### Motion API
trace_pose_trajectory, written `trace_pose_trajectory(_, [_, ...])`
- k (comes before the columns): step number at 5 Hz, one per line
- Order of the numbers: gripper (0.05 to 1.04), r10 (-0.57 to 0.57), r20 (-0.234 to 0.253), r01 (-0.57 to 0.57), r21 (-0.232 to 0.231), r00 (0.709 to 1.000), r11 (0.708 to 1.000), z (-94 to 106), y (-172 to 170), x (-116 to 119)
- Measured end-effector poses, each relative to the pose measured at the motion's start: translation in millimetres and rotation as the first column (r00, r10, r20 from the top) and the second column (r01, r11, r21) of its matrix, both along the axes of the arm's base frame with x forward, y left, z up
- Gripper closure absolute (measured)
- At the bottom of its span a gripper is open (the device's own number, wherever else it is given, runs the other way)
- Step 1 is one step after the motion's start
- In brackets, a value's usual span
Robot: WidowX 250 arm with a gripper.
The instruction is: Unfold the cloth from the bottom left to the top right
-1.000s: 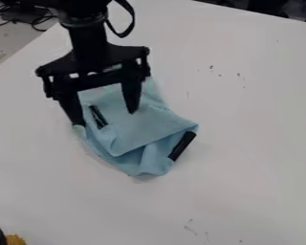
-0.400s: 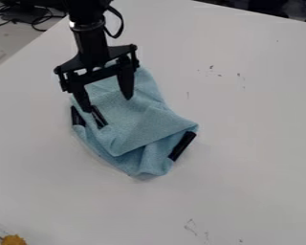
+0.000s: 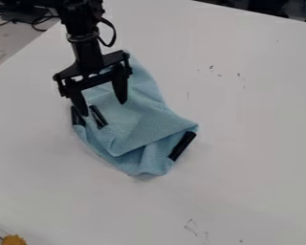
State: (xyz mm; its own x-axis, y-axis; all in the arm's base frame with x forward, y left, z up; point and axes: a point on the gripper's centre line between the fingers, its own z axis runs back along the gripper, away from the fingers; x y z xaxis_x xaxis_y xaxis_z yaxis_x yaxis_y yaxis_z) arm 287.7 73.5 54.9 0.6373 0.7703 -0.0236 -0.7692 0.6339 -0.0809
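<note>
The gripper (image 3: 103, 108) hangs over the upper left part of the cloth, its two fingers spread wide with nothing held between them. Light blue and crumpled, the cloth (image 3: 137, 125) lies on the table with folds along its lower right side. A black strip (image 3: 182, 146) sits at its lower right edge, another black strip (image 3: 98, 116) lies on its left part, and a third dark strip (image 3: 78, 116) marks its left edge. The left fingertip is close to the two left strips; whether it touches the cloth cannot be told. The arm hides some of the cloth's upper left.
The white table (image 3: 245, 143) extends around the cloth, with small dark marks on its surface. A yellow-orange object (image 3: 14, 239) is at the bottom left corner. Dark cables (image 3: 37, 18) lie beyond the table's edge at the upper left.
The gripper shifted right and up from the cloth's left edge, then slightly left, uncovering the left strip. Its fingers look somewhat closer together than at first. The cloth has barely changed.
</note>
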Motion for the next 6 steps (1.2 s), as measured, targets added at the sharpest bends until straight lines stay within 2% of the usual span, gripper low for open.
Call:
trace_pose_trajectory(1, [0.082,0.016,-0.031,-0.017,-0.022,0.999,1.0,-16.0,7,-2])
trace_pose_trajectory(2, [0.082,0.015,-0.051,-0.015,-0.008,0.999,1.0,-22.8,12,1])
trace_pose_trajectory(3, [0.083,0.015,-0.048,-0.014,0.002,0.999,1.0,-26.0,15,2])
trace_pose_trajectory(4, [0.093,0.018,-0.074,-0.018,0.002,0.997,1.0,-35.6,19,6])
trace_pose_trajectory(5, [0.164,0.012,-0.091,-0.012,-0.003,0.996,1.0,-43.4,20,8])
trace_pose_trajectory(6, [0.453,0.015,-0.106,-0.015,0.001,0.994,1.0,-47.0,22,11])
